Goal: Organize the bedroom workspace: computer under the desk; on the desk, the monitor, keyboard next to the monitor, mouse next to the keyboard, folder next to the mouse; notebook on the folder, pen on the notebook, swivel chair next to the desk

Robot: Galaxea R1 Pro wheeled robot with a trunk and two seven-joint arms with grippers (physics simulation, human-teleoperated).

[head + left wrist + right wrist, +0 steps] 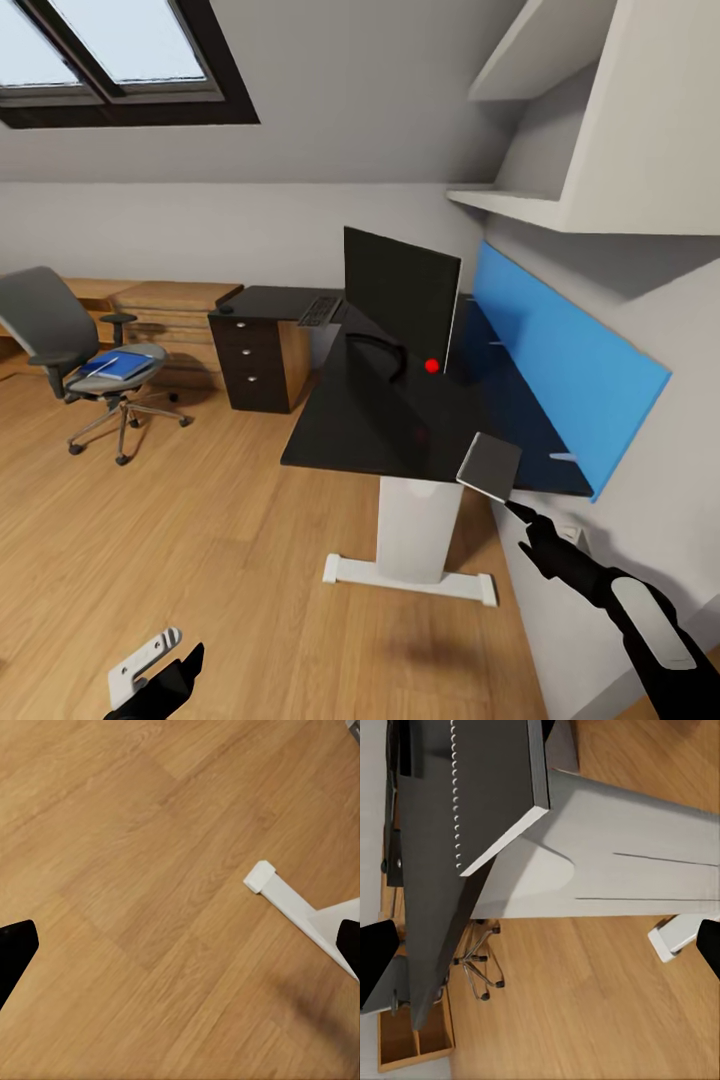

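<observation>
The monitor stands on the black desk. At the desk's far end lie the keyboard and the mouse. To the left, apart from the desk, the swivel chair carries the blue folder with the pen on it. The grey notebook sits tilted at the desk's near right corner, just beyond my right gripper, whose fingertips stand wide apart. My left gripper hangs open over bare floor. The computer is out of view.
The desk's white leg and its foot rest on the wooden floor. Black drawers and wooden cabinets stand at the back. On the right wall are a blue panel and white shelves.
</observation>
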